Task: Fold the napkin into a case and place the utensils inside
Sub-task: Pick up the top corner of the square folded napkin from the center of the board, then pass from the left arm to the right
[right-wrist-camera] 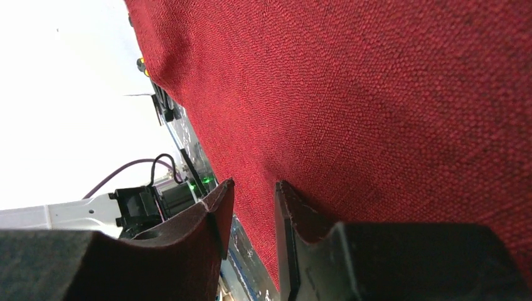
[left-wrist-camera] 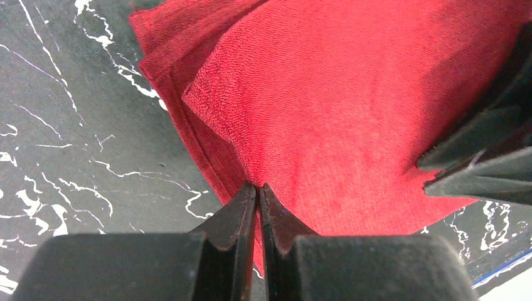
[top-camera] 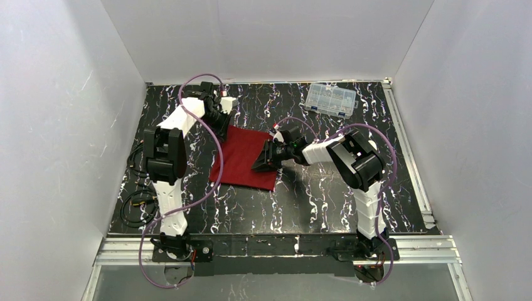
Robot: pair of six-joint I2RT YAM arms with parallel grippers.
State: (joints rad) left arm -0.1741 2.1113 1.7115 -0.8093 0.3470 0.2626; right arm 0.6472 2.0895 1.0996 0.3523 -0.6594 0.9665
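Note:
The deep red napkin [top-camera: 241, 160] lies folded in layers on the black marbled table [top-camera: 313, 194]. Its stacked edges show in the left wrist view [left-wrist-camera: 351, 94]. My left gripper [top-camera: 224, 125] is at the cloth's far left corner, jaws [left-wrist-camera: 258, 187] shut with red fabric pinched between them. My right gripper [top-camera: 258, 166] rests on the napkin's right side. Its jaws [right-wrist-camera: 254, 183] stand apart, one finger on the cloth [right-wrist-camera: 376, 94], the cloth's edge running through the gap. A small white shape [top-camera: 228, 101] lies by the left wrist; I cannot tell whether it is the utensils.
A clear plastic compartment box [top-camera: 331, 99] sits at the back right of the table. Black cables [top-camera: 135, 200] lie along the left edge. White walls enclose three sides, and a metal rail [top-camera: 276, 248] runs along the near edge.

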